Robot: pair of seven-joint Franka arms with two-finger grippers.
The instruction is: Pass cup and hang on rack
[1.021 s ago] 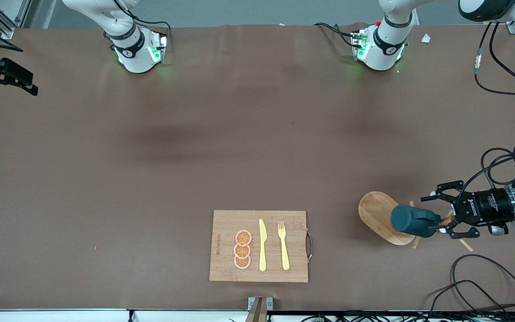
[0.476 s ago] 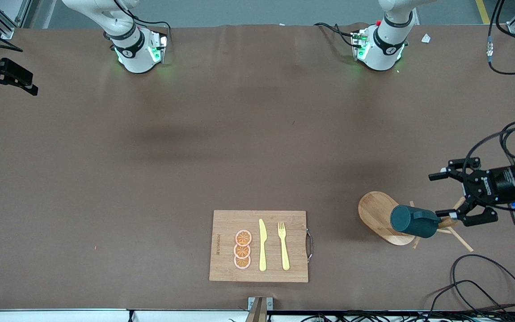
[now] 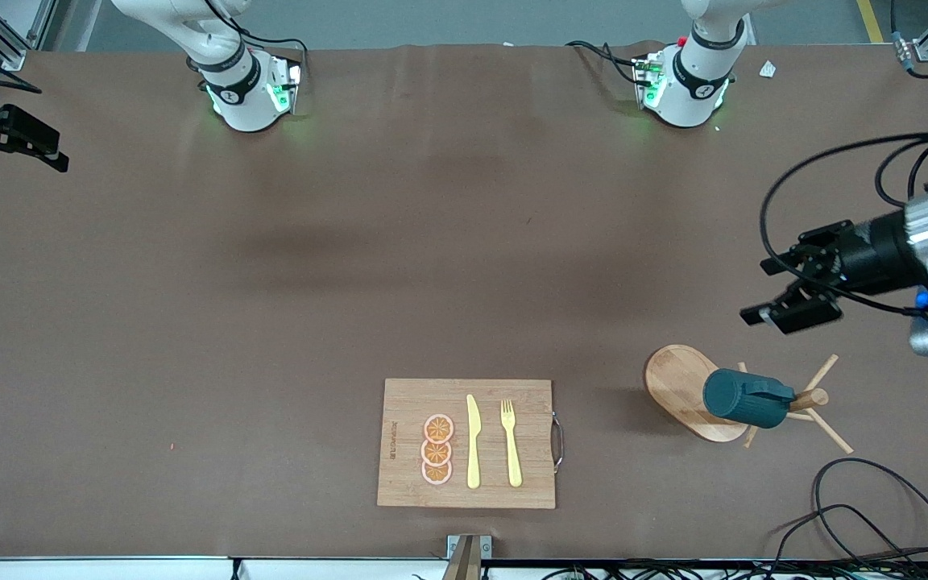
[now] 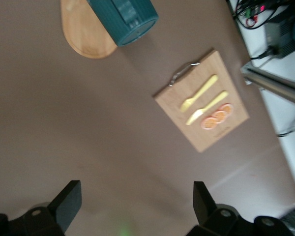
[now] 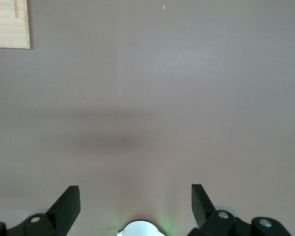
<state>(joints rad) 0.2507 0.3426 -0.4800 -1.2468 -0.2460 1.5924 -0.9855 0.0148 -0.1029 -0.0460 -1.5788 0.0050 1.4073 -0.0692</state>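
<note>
Hanging on the rack [image 3: 685,388] already, the cup [image 3: 744,399] looks rigid, probably ceramic and chip-prone; I'd grip its ribbed wall. My left gripper [image 3: 790,283], jaws spread, hovers over bare table [image 3: 432,242]; the right gripper [image 5: 135,209], jaws spread, waits.

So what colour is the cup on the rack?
Dark teal; the cup on the rack shows best in the front view.

Bare table [image 3: 432,266] between cutting board [image 3: 408,403] and rack [image 3: 677,387].
</note>
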